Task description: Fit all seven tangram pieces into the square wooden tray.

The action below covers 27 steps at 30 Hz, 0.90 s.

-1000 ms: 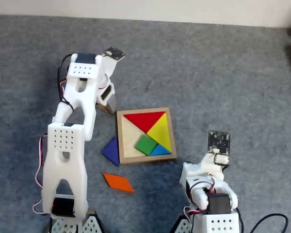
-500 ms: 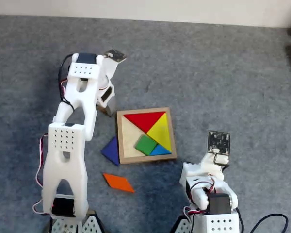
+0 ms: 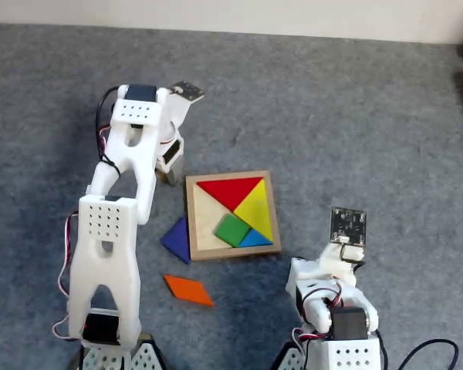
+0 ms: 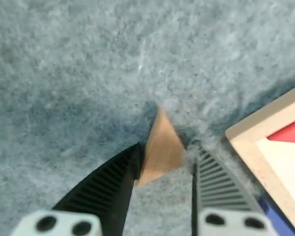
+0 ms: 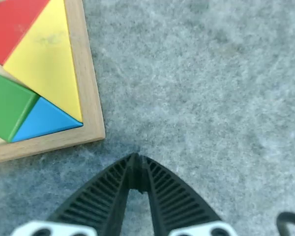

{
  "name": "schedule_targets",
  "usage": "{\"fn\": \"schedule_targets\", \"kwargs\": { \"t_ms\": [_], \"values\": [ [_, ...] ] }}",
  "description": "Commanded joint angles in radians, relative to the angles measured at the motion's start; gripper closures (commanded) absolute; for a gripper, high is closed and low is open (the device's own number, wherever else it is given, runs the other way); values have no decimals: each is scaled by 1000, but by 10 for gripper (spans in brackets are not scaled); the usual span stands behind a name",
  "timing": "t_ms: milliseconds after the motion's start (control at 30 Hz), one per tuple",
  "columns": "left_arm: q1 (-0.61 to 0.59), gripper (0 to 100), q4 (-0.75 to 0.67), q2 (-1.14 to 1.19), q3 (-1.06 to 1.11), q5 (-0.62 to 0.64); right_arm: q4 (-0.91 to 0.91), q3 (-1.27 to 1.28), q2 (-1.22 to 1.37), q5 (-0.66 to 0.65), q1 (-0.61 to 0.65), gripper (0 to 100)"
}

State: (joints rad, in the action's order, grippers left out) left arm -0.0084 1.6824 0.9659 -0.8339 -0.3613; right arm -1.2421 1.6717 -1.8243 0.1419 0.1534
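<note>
We work on a grey carpeted table (image 3: 355, 116). The left arm (image 3: 108, 231) stretches out to the 10 o'clock corner of the square wooden tray (image 3: 190, 220), and the right arm (image 3: 336, 308) sits at the tray's 5 o'clock.

Inside the tray, the large red triangle (image 3: 231, 191) lies at 12 o'clock and the large yellow triangle (image 3: 258, 206) at 3. The green square (image 3: 231, 229) is at 6 and the small light-blue triangle (image 3: 255, 238) at 5. The 9 o'clock side is bare. Outside, the dark-blue triangle (image 3: 177, 239) lies just beside the rim at 8 o'clock, and the orange parallelogram (image 3: 189, 289) is farther out at 7.

The left gripper (image 4: 164, 150) is closing its fingers on the small tan wooden triangle (image 4: 160, 147). One pad presses its edge, but the other's contact is less clear. The right gripper (image 5: 137, 162) has its fingers together on nothing.

We judge this to be the pick. We should seat both pads firmly, lift clear of the rim, turn the piece to match the gap, and lower it flat.
</note>
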Motion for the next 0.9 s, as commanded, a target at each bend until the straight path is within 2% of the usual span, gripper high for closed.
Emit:
{"fn": "schedule_targets", "kwargs": {
  "t_ms": [0, 367, 700, 867],
  "values": [
    [31, 873, 15, -77, -25, -2, -8, 116, -13, 6, -15, 993],
    [44, 881, 69, -245, 48, 28, -8, 116, -13, 6, -15, 993],
    [173, 881, 61, -599, 377, 55, -8, 116, -13, 6, -15, 993],
    [223, 880, -2, -776, 582, 63, -8, 116, -13, 6, -15, 993]
  ]
}}
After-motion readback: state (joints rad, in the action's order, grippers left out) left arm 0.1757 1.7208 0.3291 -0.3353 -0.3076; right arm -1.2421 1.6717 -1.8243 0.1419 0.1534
